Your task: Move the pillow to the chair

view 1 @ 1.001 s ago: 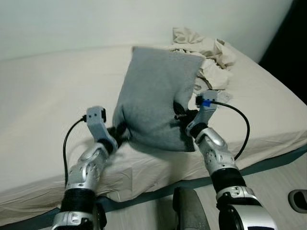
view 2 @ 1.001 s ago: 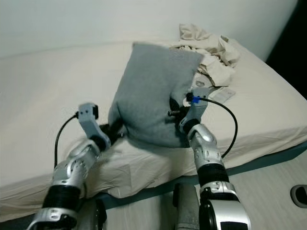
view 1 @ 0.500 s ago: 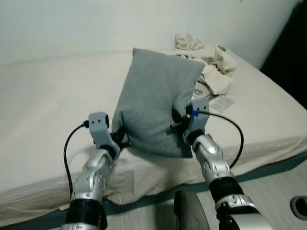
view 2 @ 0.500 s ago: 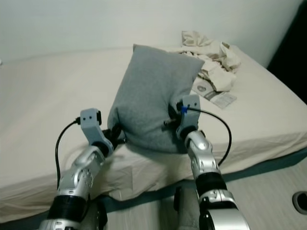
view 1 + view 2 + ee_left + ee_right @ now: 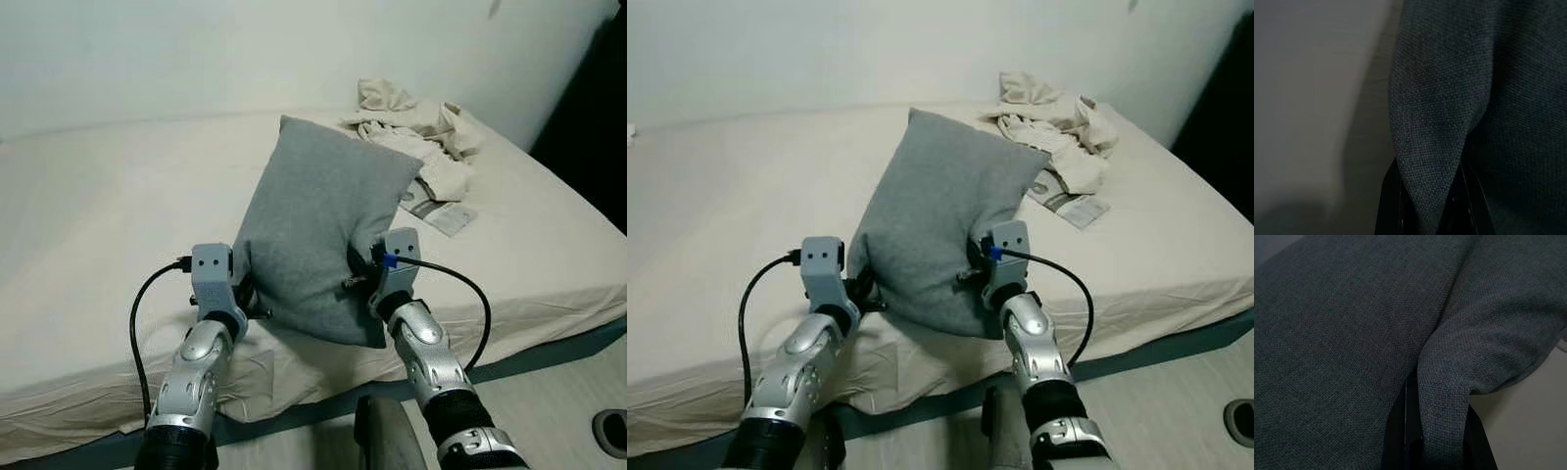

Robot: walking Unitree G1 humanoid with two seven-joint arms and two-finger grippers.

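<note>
A grey pillow (image 5: 318, 240) stands tilted above the near edge of the bed (image 5: 98, 225), its top corner leaning away toward the wall (image 5: 196, 49) and its lower edge raised off the cream sheet. Both hands hold it from below, one at each bottom corner.

The left hand (image 5: 243, 294) is at the pillow's lower left corner. In the left wrist view a fold of the grey fabric (image 5: 1425, 161) runs down between the two black fingers (image 5: 1388, 205), which are clenched on it. A black cable (image 5: 142, 313) loops from the left wrist down toward the arm.

The right hand (image 5: 361, 284) is at the pillow's lower right corner, pressed against the fabric. In the right wrist view a pinched ridge of the pillow (image 5: 1442, 396) sits between the black fingers (image 5: 1398, 431), so this hand too is grasping the pillow. A second black cable (image 5: 475, 313) arcs out from a blue connector (image 5: 390, 260) on the right wrist and curves back down beside the forearm.

Behind the pillow, at the far right part of the bed, lies a crumpled heap of cream cloth (image 5: 416, 127). Just beside that heap, nearer the bed's front edge, lies a flat paper packet (image 5: 439, 211). Below the bed's edge, between the two forearms, a rounded grey shape (image 5: 387, 436) shows against the pale floor (image 5: 568, 392); what it is cannot be told.
</note>
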